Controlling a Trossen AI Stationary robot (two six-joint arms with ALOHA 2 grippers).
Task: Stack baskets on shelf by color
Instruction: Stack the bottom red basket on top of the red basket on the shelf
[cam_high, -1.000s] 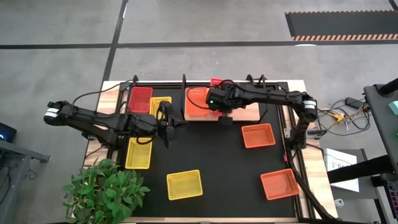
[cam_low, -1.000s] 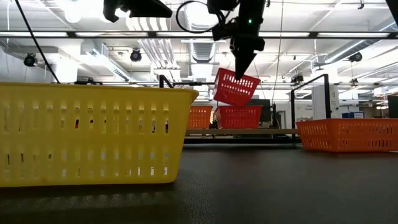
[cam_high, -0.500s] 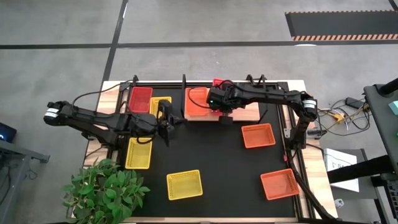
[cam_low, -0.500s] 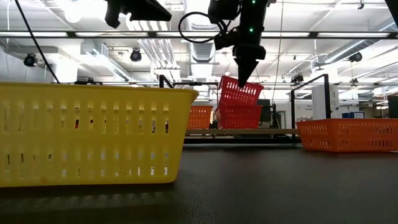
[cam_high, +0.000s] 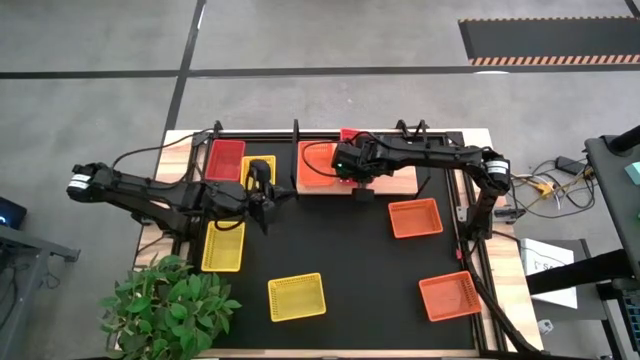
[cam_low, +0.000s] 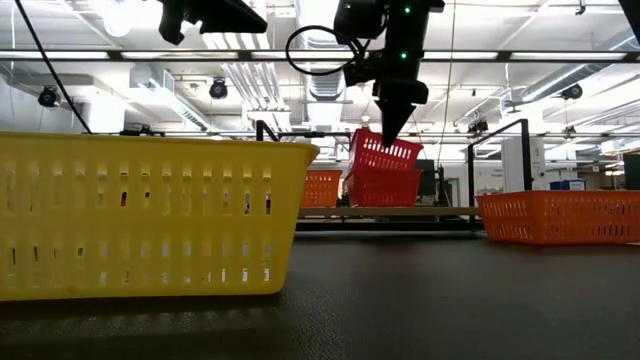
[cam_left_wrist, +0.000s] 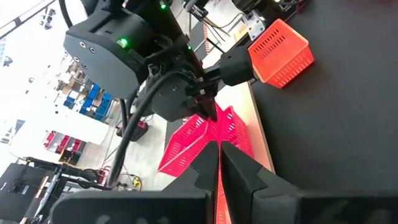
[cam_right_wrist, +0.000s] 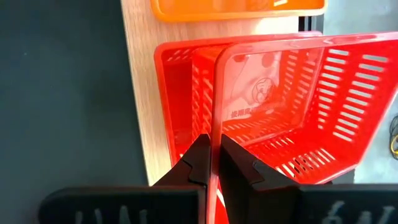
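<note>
Right gripper clenched on rim of red basket, which has dropped since 1 second ago, now tilted into a second red basket directly below the jaws on shelf. Nesting nearly complete. Left gripper shut, empty.

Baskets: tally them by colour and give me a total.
Yellow baskets: 3
Orange baskets: 3
Red baskets: 3, one held by the right gripper
Total: 9 in view; any nested inside others would not show.
</note>
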